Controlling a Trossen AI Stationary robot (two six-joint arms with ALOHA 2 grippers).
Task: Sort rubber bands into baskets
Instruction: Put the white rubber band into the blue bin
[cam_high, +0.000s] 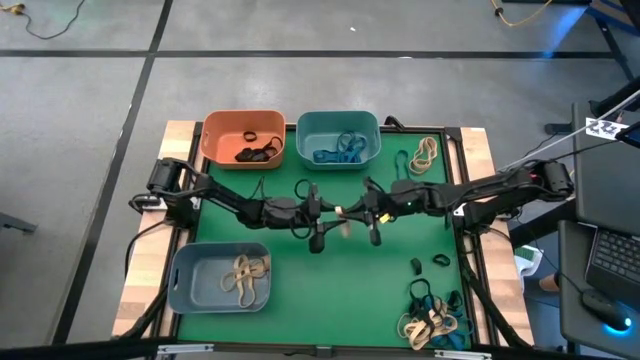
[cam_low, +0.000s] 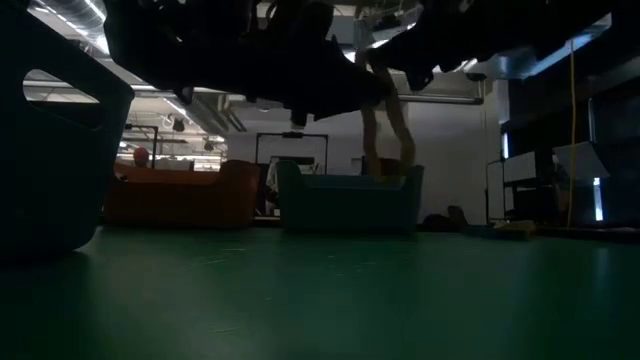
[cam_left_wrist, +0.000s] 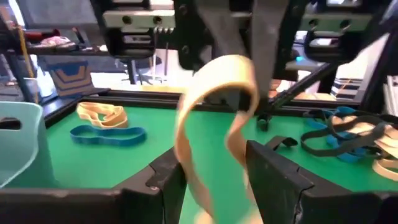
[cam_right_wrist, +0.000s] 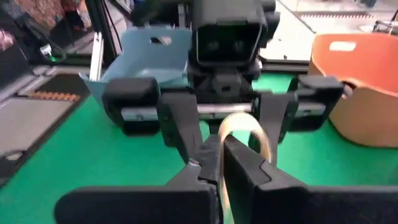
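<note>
Nearest us, our right end effector (cam_right_wrist: 219, 163) is clenching a tan rubber band (cam_right_wrist: 245, 134) at frame centre, offering it across. Beyond, our left end effector (cam_right_wrist: 224, 118) is waiting released around the loop, likely for a handover toward the grey-blue basket (cam_high: 219, 278) at lower left.

The worktop (cam_high: 300, 285) wears a matt green mat with pale, grained wood showing along its edges. The orange basket (cam_high: 218, 135), at about eleven o'clock, the teal basket (cam_high: 312, 124) and the grey-blue basket (cam_high: 190, 270) look like smooth, faintly glossy plastic. The tan rubber band (cam_left_wrist: 214, 81) is matt, soft rubber. Both arms' jaws are dull black plastic, lightly scuffed
</note>
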